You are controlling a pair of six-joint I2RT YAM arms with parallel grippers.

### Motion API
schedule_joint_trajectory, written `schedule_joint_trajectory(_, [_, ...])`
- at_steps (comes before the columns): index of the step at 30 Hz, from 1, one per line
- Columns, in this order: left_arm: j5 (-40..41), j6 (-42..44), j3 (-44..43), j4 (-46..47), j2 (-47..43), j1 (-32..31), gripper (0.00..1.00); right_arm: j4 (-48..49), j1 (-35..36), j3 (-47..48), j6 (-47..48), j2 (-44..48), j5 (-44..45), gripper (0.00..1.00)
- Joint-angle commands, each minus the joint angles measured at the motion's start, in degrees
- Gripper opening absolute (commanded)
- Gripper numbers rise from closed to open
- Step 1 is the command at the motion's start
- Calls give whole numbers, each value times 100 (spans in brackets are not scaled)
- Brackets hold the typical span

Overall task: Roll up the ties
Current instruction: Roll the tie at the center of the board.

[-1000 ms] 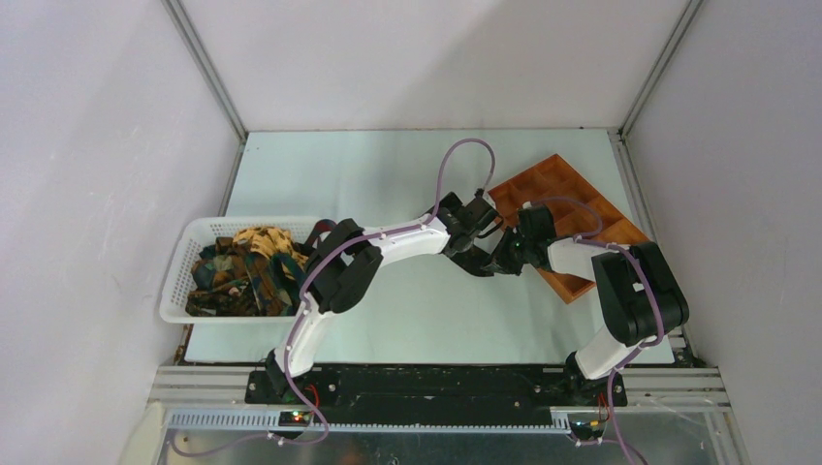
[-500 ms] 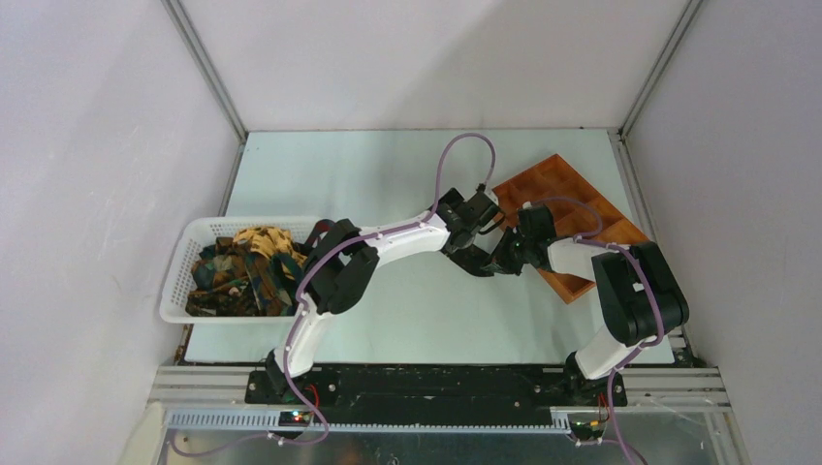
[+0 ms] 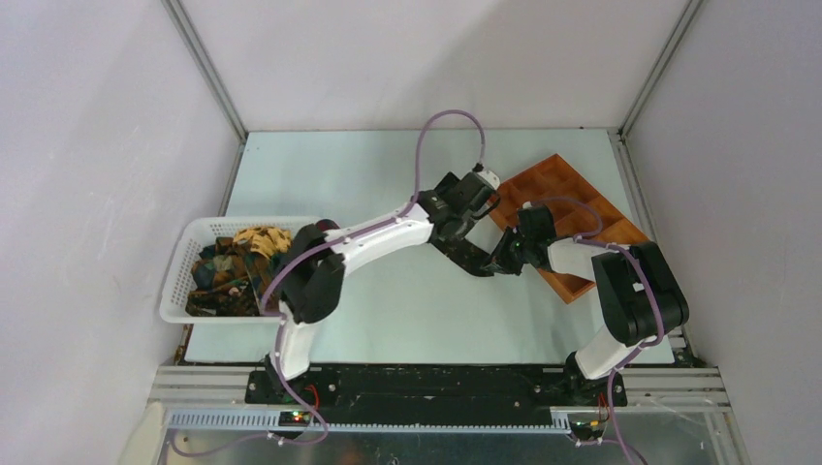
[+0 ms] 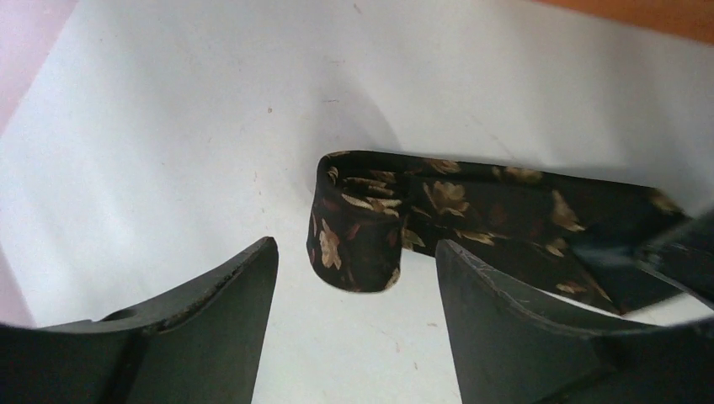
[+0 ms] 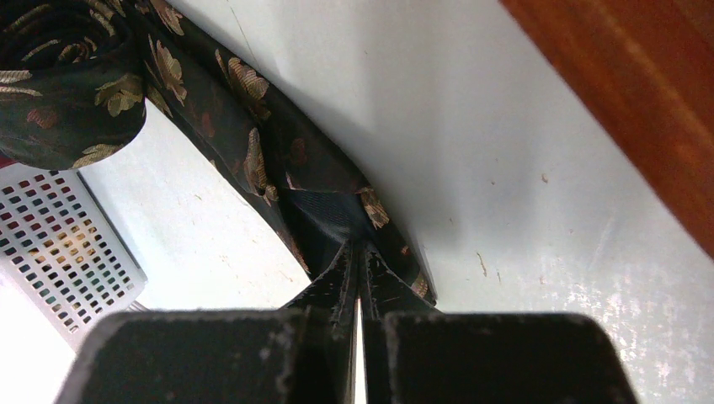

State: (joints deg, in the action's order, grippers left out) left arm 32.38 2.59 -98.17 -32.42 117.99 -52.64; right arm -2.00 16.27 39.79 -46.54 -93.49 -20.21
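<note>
Pinching the flat end of one tie [image 5: 253, 160], your right claw [image 5: 358, 252] is clamped tight on the soft, leaf-printed fabric. Your left claw [image 4: 355, 252] stands wide, its two dark fingers on either side of that tie's rolled end, holding nothing. The tie lies on the table [image 3: 388, 310] near its middle, just beside one orange compartment tray [image 3: 553, 179]. At the left edge, one white mesh basket [image 3: 179, 276] holds a heap of ties [image 3: 233, 271]; you cannot count them
</note>
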Motion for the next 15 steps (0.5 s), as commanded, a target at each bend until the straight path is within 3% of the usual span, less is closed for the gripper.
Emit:
schedule_joint_trajectory(1, [-764,-494,250,247,-1119,224,71,-338,-20,-33,110,-69,311,2])
schedule_joint_trajectory(6, [-1093,-700,1059,675,-1721,678,46,-318,-14,-33,106,-104,296,2])
schedule_joint_trajectory(12, [-735,-566,1074,596,-1372,799,18,-296,-6,-33,110,-113,281,2])
schedule_joint_trajectory(15, [-836,-551,1061,678,-1183,808,9,-294,-10,-33,114,-112,272,2])
